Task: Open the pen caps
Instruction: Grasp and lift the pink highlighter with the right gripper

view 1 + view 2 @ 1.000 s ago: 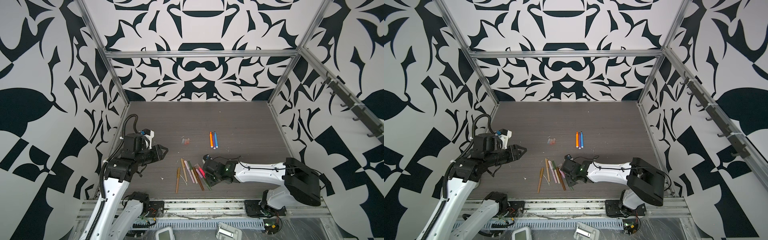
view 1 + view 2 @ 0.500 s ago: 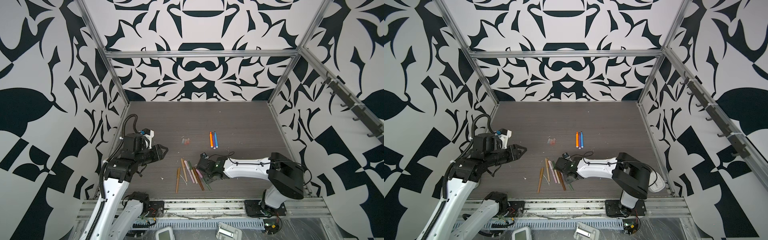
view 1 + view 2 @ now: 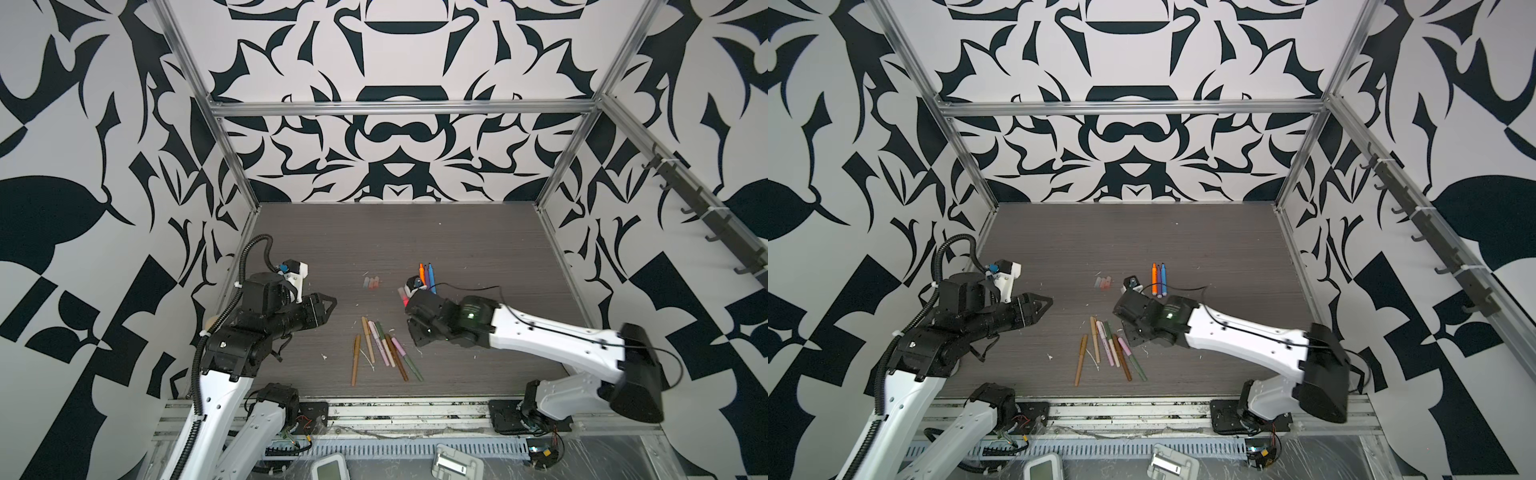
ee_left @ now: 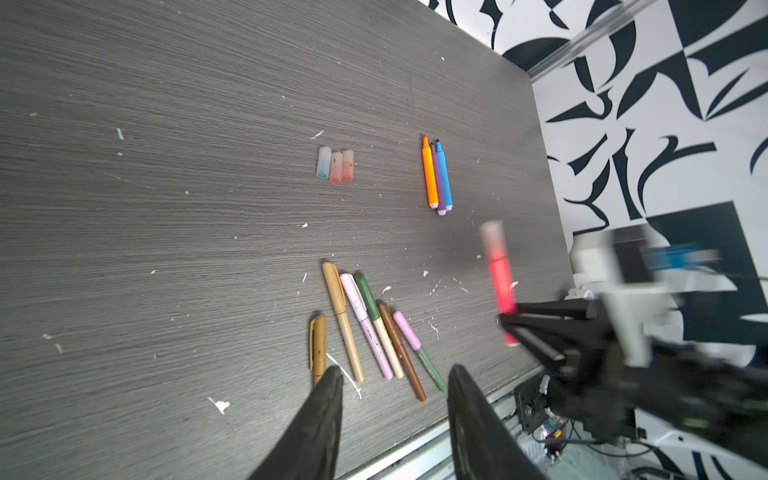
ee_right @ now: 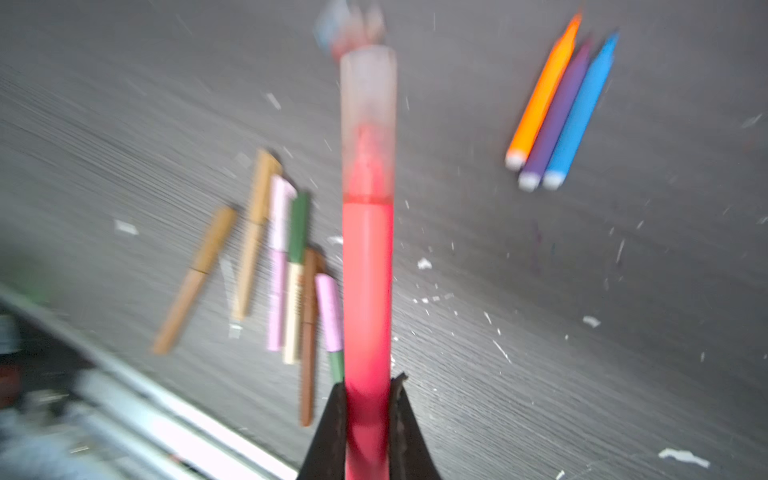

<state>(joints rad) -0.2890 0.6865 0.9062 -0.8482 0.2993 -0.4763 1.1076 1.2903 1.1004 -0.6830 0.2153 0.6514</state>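
Gripping one pen (three loose caps).

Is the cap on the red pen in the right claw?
Yes, a translucent cap covers the tip of the red pen in the right gripper.

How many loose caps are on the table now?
3, side by side in one row: a bluish cap, a middle pinkish cap, an end pinkish cap. Another is on the red pen in the right gripper. That arm may hide more.
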